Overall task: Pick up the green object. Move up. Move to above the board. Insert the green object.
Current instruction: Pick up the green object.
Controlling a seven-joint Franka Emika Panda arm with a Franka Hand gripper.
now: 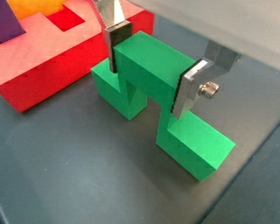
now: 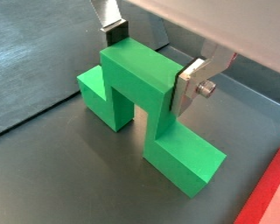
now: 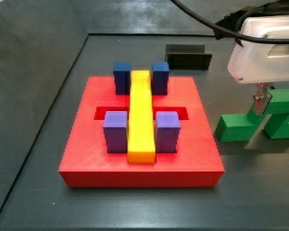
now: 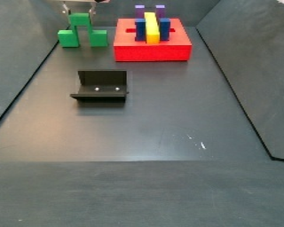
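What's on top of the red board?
On the board: a yellow bar between purple cubes and blue cubes. The slot beneath is mostly covered. The gripper straddles the green object beside it.

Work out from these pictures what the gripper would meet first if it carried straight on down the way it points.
The gripper points down with its silver fingers astride the raised middle of the green object, beside the board. Going on down, it would probably meet that green middle block first, then the floor; the exact gap is unclear.

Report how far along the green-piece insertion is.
Done: the hand has reached the green object, fingers straddling its raised middle. In hand: the grasp; the piece's legs look to be on the floor beside the board. Left: lifting, moving above the board, inserting into its slot.
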